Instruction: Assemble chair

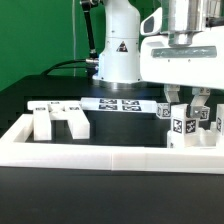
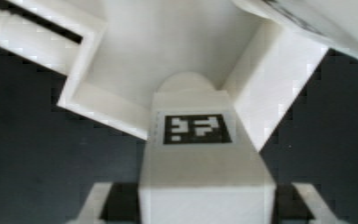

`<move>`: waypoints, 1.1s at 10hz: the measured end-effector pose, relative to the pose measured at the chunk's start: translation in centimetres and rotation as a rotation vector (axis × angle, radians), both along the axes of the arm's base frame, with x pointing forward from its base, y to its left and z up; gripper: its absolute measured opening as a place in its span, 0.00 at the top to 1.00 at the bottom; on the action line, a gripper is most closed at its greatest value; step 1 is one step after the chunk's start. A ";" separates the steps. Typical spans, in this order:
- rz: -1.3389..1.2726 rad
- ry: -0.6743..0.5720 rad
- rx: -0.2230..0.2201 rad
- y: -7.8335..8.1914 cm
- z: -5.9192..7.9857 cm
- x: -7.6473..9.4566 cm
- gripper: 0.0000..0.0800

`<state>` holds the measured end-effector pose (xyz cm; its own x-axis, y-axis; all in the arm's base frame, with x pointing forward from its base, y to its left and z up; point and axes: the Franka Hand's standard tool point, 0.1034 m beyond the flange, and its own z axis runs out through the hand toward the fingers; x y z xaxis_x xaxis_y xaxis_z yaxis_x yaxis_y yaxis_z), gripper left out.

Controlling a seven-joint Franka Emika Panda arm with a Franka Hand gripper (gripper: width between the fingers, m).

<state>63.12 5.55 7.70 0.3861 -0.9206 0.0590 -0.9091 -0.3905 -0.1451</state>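
My gripper (image 1: 186,103) hangs at the exterior view's right, just inside the white border rail. It is shut on a white chair leg (image 2: 201,165) with a black-and-white tag (image 2: 197,127) on its face. The fingers (image 2: 112,203) stand on either side of the leg. The leg's far end sits in the angle of a larger white chair piece (image 2: 274,75). In the exterior view this cluster of tagged white parts (image 1: 188,128) is under the gripper. Another chair part (image 1: 55,120), with stubby legs, rests on the black table at the left.
The marker board (image 1: 120,104) lies behind the parts, in front of the robot base (image 1: 118,60). A white border rail (image 1: 110,160) runs along the front and up both sides of the black work area.
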 end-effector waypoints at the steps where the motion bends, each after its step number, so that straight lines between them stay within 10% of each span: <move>1: -0.095 0.001 0.012 0.1 0.0 -0.1 0.64; 8: -0.585 0.015 0.054 0.0 0.0 -0.7 0.63; 10: -0.564 0.015 0.052 0.0 0.0 -0.7 0.32; 11: -0.473 0.011 0.039 -0.1 0.2 -0.5 0.32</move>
